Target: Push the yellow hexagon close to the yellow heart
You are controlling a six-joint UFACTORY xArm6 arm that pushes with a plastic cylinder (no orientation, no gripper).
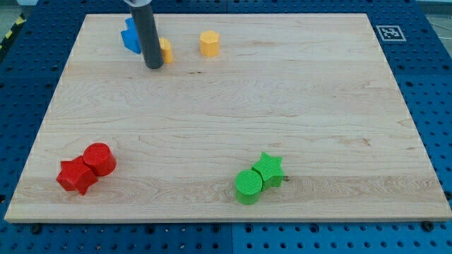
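A yellow hexagon [209, 44] lies near the board's top, left of centre. A second yellow block [166, 51], the heart, sits to its left, mostly hidden behind my rod; its shape cannot be made out. My tip [153, 66] rests on the board just at the lower left of that heart, touching or almost touching it. A gap of bare wood separates the hexagon and the heart. A blue block [130, 37] lies just left of the rod.
A red star [75, 176] and red cylinder [99, 159] sit together at the view's bottom left. A green cylinder [248, 185] and green star [269, 168] touch at the bottom centre-right. The wooden board [226, 120] lies on a blue pegboard.
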